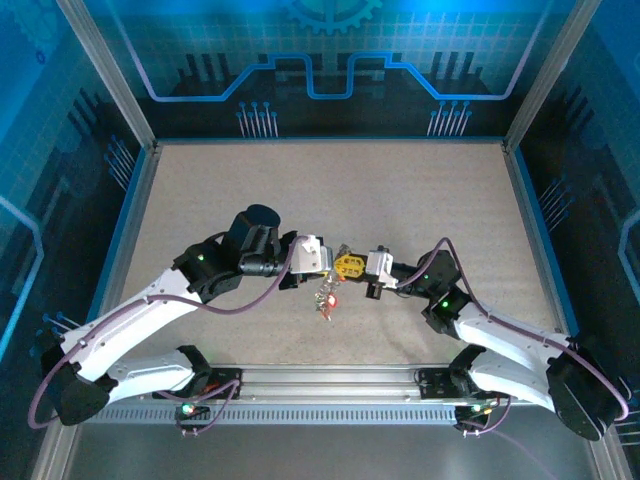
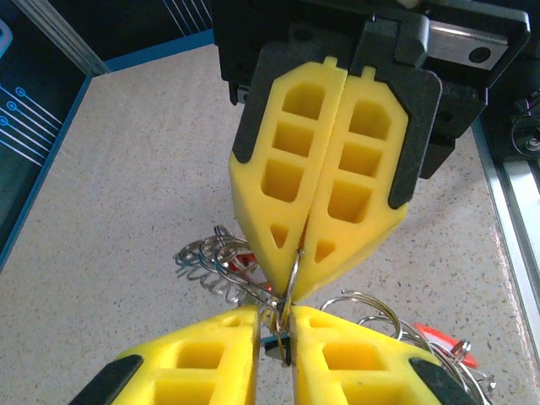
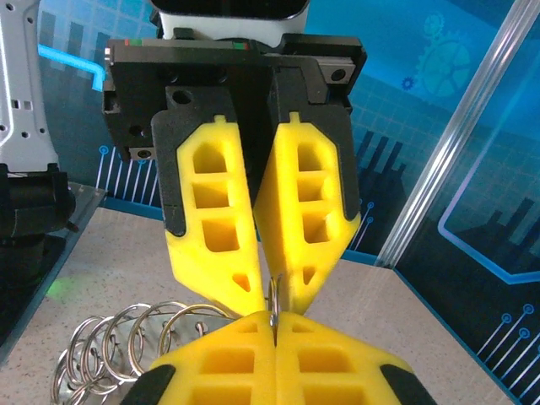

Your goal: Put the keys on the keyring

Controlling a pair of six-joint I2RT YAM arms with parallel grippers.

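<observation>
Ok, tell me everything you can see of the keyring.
The keyring is a thin silvery ring, metal by its shine, seen edge-on between the two grippers' tips over the middle of the table. The right gripper is shut on one side of it; the left gripper flanks the other side, grip unclear. Silvery coils and red tags bunch against it.

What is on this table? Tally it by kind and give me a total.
Robot arms: 2, the left arm and the right arm
Yellow fingers: 4
Keyring bundle: 1
Total: 7
</observation>
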